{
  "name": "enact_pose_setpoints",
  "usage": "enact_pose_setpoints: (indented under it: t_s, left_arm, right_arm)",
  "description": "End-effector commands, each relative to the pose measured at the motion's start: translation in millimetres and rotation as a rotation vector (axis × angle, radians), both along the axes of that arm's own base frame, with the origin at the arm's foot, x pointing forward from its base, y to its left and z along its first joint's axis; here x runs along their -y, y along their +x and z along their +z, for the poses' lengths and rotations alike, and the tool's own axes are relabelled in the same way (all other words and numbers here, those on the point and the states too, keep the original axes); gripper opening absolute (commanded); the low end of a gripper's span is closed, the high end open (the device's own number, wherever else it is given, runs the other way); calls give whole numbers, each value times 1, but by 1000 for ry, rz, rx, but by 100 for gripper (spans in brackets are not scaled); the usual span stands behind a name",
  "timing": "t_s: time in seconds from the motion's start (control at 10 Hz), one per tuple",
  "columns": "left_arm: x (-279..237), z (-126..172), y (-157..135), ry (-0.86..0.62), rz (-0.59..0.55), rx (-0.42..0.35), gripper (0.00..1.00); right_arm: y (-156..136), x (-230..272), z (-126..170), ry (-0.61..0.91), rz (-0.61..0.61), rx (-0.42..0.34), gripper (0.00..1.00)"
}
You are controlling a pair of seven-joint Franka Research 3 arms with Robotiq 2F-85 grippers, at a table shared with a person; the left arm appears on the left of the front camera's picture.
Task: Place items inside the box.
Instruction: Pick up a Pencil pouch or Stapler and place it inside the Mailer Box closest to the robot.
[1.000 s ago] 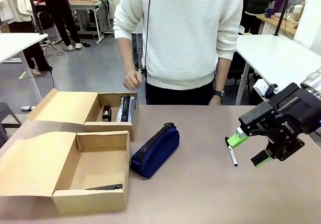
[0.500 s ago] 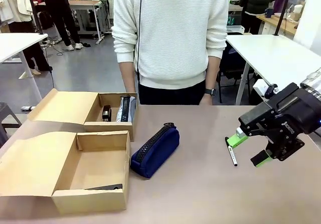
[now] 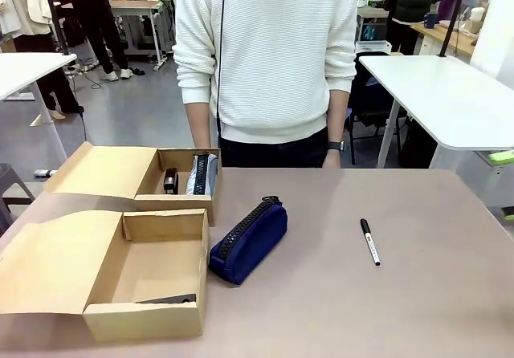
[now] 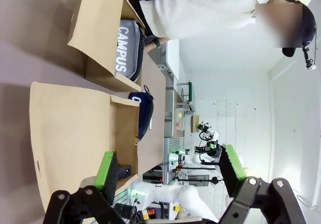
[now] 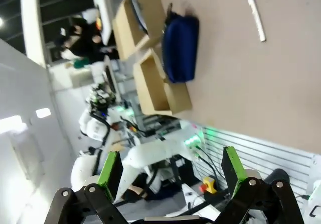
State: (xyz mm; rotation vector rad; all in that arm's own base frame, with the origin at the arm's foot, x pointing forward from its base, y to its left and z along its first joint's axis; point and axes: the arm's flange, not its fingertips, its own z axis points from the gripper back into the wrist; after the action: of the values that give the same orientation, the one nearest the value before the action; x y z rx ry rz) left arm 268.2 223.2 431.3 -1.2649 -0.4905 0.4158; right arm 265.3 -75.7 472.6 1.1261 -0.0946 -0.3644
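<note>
Black-capped, slim and round, the marker pen (image 3: 369, 241) could roll away from our right gripper (image 5: 170, 168), whose fingers, like our left gripper's (image 4: 169, 166), stand spread and empty.

Tan table (image 3: 337, 310), near box (image 3: 144, 322), far box (image 3: 173, 205) at left, navy pouch (image 3: 253, 242) beside them, marker pen (image 3: 369, 242) apart

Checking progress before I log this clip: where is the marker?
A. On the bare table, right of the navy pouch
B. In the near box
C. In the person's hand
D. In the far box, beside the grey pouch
A: the marker lies flat on the table, well to the right of the navy pouch.
</note>
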Motion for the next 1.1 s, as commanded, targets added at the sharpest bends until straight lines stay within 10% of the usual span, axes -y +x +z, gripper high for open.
enact_pose_setpoints:
  t_s: [0.0,1.0]
  left_arm:
    - [0,1,-1,-1,-7,22,100]
    - [0,1,-1,-1,-7,22,100]
  right_arm:
    - [-8,-13,-24,73,64,81,100]
    - [0,10,-12,66,22,49,100]
